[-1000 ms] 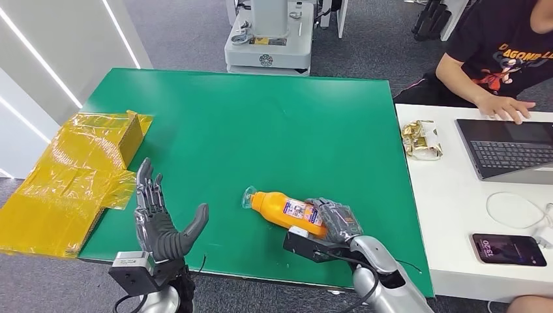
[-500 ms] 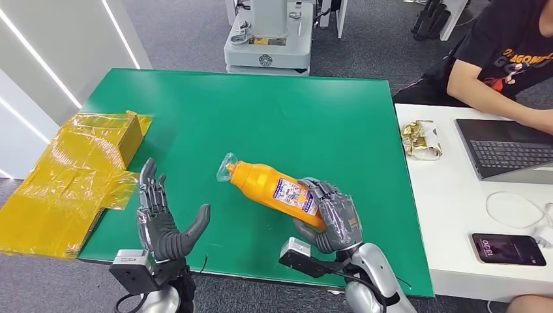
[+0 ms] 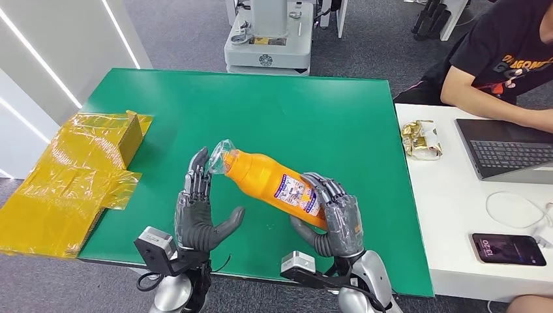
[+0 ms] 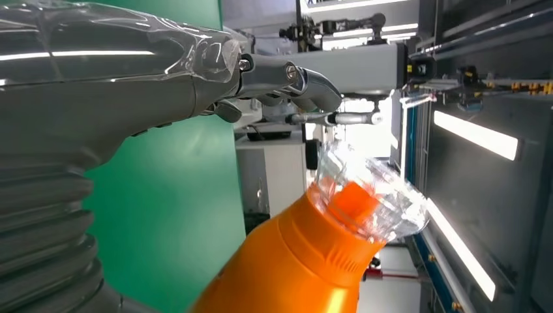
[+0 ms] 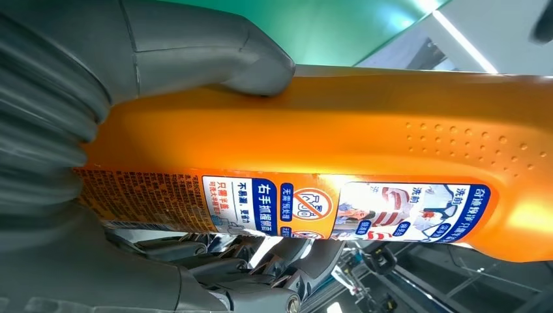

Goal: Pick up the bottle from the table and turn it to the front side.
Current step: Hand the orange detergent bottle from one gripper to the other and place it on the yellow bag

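Orange bottle (image 3: 270, 183) is gripped at its base, tilted above green surface (image 3: 313, 124), by right robot hand (image 3: 332, 218); left robot hand (image 3: 199, 212) held open beside its cap.

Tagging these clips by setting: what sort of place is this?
Probably an office or robotics lab: a green table as test bench, a person at a laptop on a white desk, and a machine base on grey carpet.

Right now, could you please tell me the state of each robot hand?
Left robot hand: open, fingers spread beside the cap end of the orange bottle, holding nothing.
Right robot hand: closed around the bottle's base end, holding it above the green table.
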